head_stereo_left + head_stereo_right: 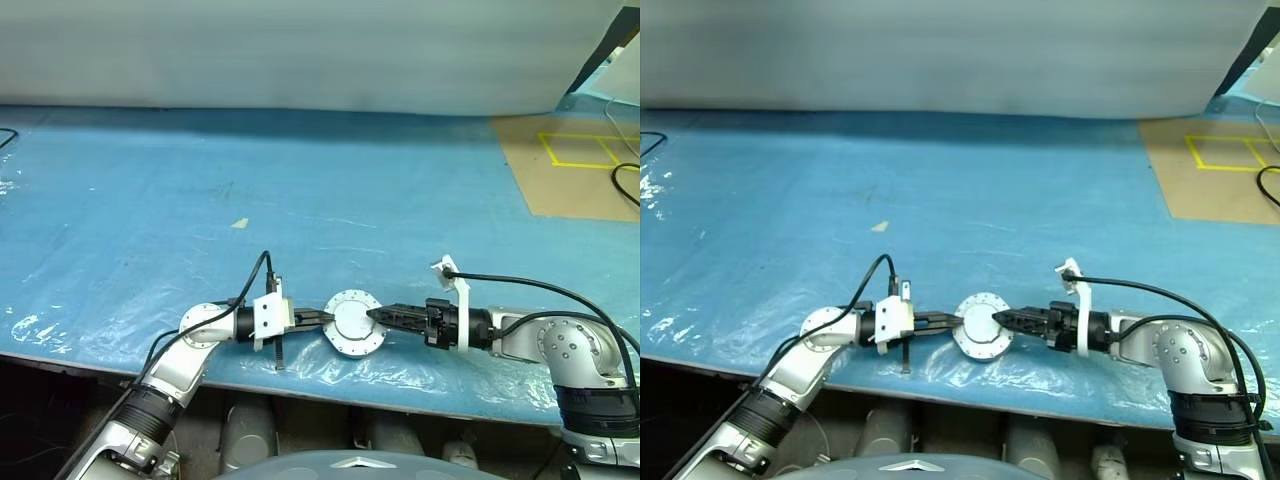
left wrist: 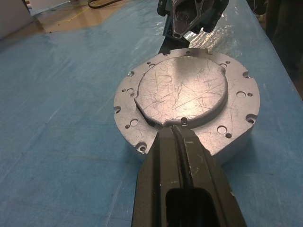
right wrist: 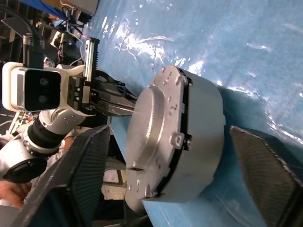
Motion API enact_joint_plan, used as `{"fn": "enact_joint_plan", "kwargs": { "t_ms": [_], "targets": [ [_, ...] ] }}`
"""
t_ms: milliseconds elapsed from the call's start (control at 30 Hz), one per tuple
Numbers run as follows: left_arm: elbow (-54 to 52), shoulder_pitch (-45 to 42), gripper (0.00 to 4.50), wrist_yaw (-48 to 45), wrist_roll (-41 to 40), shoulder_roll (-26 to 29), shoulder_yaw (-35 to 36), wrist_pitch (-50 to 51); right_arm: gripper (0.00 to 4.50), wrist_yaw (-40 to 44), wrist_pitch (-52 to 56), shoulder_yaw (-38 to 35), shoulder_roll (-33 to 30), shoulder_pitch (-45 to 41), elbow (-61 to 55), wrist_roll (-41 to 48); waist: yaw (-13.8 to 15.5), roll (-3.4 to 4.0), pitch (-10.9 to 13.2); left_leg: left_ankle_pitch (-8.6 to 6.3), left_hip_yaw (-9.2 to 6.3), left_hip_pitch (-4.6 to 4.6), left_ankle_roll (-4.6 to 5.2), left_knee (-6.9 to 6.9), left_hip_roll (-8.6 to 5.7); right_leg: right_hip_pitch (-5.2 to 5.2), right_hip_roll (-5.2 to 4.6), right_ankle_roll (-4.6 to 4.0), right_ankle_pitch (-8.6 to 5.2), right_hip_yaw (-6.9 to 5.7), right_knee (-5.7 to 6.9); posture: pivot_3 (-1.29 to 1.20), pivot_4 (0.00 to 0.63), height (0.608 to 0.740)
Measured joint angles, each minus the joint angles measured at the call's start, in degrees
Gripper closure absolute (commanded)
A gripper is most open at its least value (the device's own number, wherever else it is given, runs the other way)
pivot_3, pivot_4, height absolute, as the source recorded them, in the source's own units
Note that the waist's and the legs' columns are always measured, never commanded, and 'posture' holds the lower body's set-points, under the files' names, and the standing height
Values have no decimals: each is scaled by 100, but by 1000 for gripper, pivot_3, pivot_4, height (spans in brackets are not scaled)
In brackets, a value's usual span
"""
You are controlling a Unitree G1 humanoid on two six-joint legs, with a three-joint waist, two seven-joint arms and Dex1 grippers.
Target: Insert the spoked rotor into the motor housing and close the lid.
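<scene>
The lid (image 2: 184, 101) sits on the motor housing (image 3: 199, 137) at the desk's (image 1: 300, 200) near edge. Left gripper (image 2: 177, 130), jaws shut, presses the lid; bring your right gripper's (image 1: 378, 316) wide, empty jaws squarely around the housing.

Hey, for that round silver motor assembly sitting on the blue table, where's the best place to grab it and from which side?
Grip the motor assembly across its straight outer wall, probably from the robot's right, where the open right gripper already straddles it. The top is a flat scratched plate with no handle, so it offers no hold from above. The shut left gripper rests on the top at the opposite edge.
</scene>
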Motion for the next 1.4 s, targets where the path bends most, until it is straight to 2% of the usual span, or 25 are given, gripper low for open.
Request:
{"fn": "enact_joint_plan", "kwargs": {
  "t_ms": [167,233,267,767,933,1067,1200,1400],
  "targets": [
    [41,-2,4500,1,2,-6,0,-57,2706,74,-101,4,-107,130,34,-79,-3,0,0,-1,0,0,1,-1,0,0,0,1,-1,0,0,0,150,740],
    [70,5,4500,-21,3,12,-3,-77,3285,113,-120,-6,-106,135,33,-72,-3,0,0,-1,0,1,1,-1,0,0,0,1,-1,0,-1,0,150,740],
    [78,15,4500,-27,3,17,-2,-100,3342,129,-127,-19,-105,135,32,-60,-3,0,0,-1,0,2,1,-1,0,2,0,1,-1,0,-1,0,150,740],
    [-57,100,4500,141,-147,-115,161,247,3346,214,-249,75,-123,134,31,-100,-12,-1,1,-2,0,5,3,0,0,2,-1,2,-1,0,1,0,150,740],
    [-1095,104,4500,724,-1022,-330,748,1254,3347,83,-236,146,100,9,161,-103,-46,-6,4,0,0,-2,0,0,4,-10,5,-3,1,-1,4,0,150,740],
    [-1991,206,4500,1134,-1683,-247,1260,2032,3347,-25,-126,114,293,-173,463,-19,-110,-4,2,-4,0,-2,-8,-7,2,-11,9,-38,10,-2,3,0,150,740],
    [-2276,511,4500,1319,-1931,-57,1511,2558,3347,-148,-22,31,479,-269,611,35,-162,-4,3,-4,0,-5,-18,-14,1,-13,14,-40,6,-4,-1,0,150,740],
    [-2440,548,4500,1702,-2319,-141,1908,2984,3347,-655,276,-345,1069,-628,1007,225,-175,-4,3,-3,0,-1,-20,-14,0,-14,14,-40,6,-6,2,0,150,740]
  ]
}}
